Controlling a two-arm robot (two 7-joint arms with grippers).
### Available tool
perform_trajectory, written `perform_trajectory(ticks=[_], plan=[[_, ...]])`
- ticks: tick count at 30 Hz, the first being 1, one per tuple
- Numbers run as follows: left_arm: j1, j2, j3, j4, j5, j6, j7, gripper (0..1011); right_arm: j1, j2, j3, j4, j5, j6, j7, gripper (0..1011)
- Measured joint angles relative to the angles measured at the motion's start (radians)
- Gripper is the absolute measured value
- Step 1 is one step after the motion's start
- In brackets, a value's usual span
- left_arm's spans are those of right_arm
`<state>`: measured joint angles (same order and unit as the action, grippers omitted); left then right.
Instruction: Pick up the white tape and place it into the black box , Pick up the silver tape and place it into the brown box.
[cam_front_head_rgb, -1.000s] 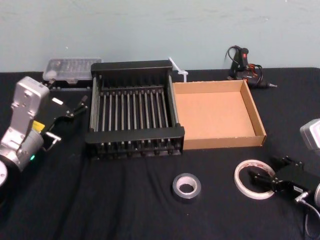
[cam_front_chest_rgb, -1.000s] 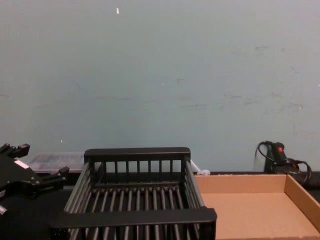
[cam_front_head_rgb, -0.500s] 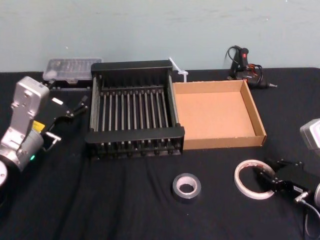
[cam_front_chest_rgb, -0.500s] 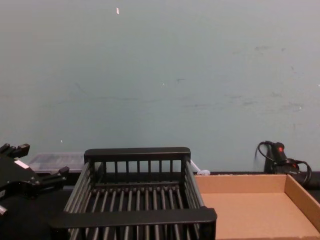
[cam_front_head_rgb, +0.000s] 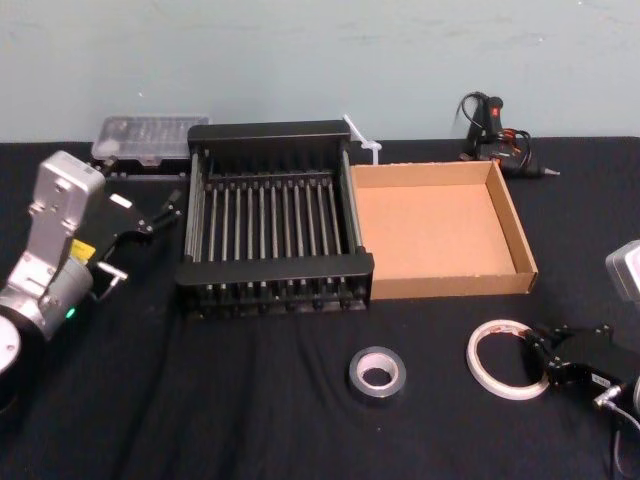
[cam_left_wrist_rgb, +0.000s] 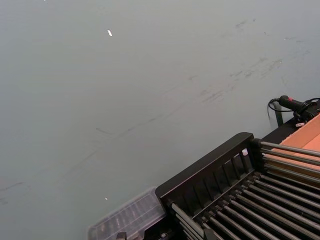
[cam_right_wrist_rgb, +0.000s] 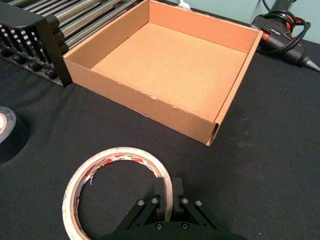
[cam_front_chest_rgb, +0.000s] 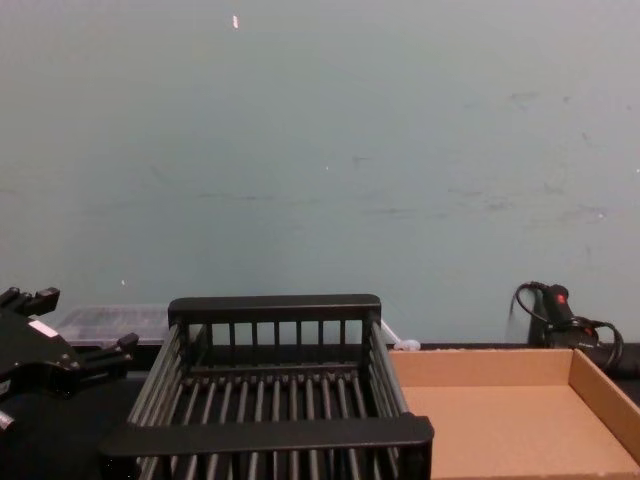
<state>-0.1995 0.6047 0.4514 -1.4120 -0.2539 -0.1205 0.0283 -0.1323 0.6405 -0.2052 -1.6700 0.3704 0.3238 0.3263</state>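
Left gripper (cam_front_head_rgb: 150, 215): parked raised just left of the black box (cam_front_head_rgb: 275, 285); fingers are seen spread, nothing is held.
Black box: empty, set beside the brown box (cam_front_head_rgb: 515, 225), the walls touching or nearly so.
Silver tape (cam_front_head_rgb: 377, 372): laid flat on the black cloth in front of the 2 boxes, untouched.
White tape (cam_right_wrist_rgb: 95, 172): laid flat right of the silver tape, in front of the brown box.
Right gripper (cam_right_wrist_rgb: 168, 200): clenched on the white tape's right rim, 1 finger inside the ring, 1 outside.
Step in hand: the thin ring is judged gripped; a straight lift is advised before any travel left, so the rim is not dragged.
In the way: the silver tape and the black box's thick near rim are to be cleared.
Around: a clear parts case (cam_front_head_rgb: 150, 137), a glue gun (cam_front_head_rgb: 495, 130).
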Motion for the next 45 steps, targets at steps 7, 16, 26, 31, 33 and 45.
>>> perform_trajectory(ticks=[7, 16, 26, 31, 33, 45], plan=[[0.000, 0.000, 0.000, 0.000, 0.000, 0.000, 0.000, 1001, 0.000, 0.000, 0.000, 0.000, 0.000, 0.000, 0.000, 95], [0.000, 0.000, 0.000, 0.000, 0.000, 0.000, 0.000, 1001, -0.001, 0.000, 0.002, 0.000, -0.001, -0.002, 0.004, 95], [0.000, 0.000, 0.000, 0.000, 0.000, 0.000, 0.000, 1001, -0.016, 0.007, 0.026, -0.034, 0.016, -0.039, 0.046, 95], [0.000, 0.000, 0.000, 0.000, 0.000, 0.000, 0.000, 1001, -0.017, 0.010, 0.036, -0.055, 0.029, -0.049, 0.054, 95], [0.000, 0.000, 0.000, 0.000, 0.000, 0.000, 0.000, 1001, -0.014, 0.010, 0.038, -0.058, 0.032, -0.052, 0.054, 95], [0.000, 0.000, 0.000, 0.000, 0.000, 0.000, 0.000, 1001, 0.065, -0.017, 0.011, -0.022, 0.016, -0.067, 0.044, 94]])
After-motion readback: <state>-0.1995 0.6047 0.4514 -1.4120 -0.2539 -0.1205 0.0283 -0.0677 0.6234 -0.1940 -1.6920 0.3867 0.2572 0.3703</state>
